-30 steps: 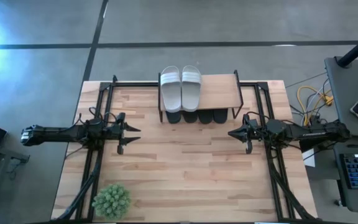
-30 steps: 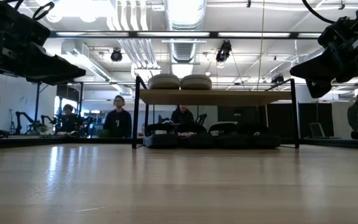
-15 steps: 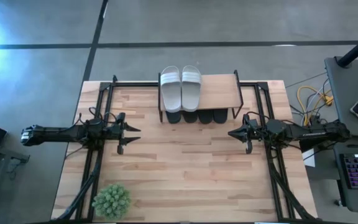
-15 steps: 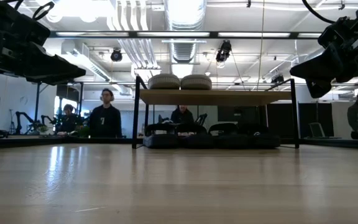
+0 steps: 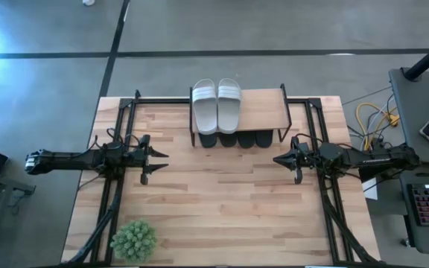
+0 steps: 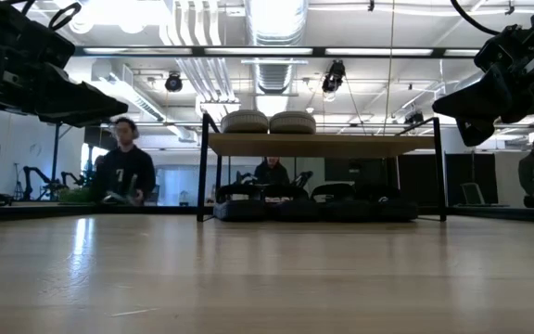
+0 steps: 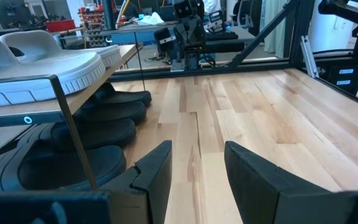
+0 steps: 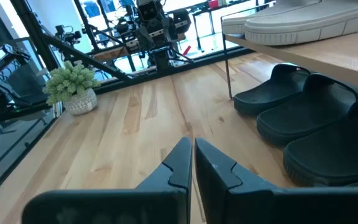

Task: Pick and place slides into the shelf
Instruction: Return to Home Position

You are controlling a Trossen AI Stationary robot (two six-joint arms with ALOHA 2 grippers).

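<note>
The shelf (image 5: pixel 263 110) stands at the table's far edge, a light plank on a black wire frame. The pale grey-white slides (image 5: pixel 217 104) lie side by side on the left half of the plank, soles down. Several black slides (image 5: pixel 236 139) sit in a row on the table under the plank, heels toward the near edge (image 7: pixel 86 134) (image 8: pixel 309 121). My left gripper (image 5: pixel 155 161) hovers left of the shelf, open (image 7: pixel 197 168). My right gripper (image 5: pixel 277 158) hovers right of it, shut (image 8: pixel 192 158). Both hang above the table (image 6: pixel 86 100) (image 6: pixel 448 104) and hold nothing.
A small potted plant (image 5: pixel 133 240) stands at the table's near left corner. Black frame rails (image 5: pixel 118 141) (image 5: pixel 320 141) run along the table's left and right sides. Bare wood (image 5: pixel 222 193) lies between the grippers and toward the near edge. The plank's right half (image 5: pixel 263 110) is bare.
Both arms and all slides have kept still. A person in the room beyond the table has walked toward the left.
</note>
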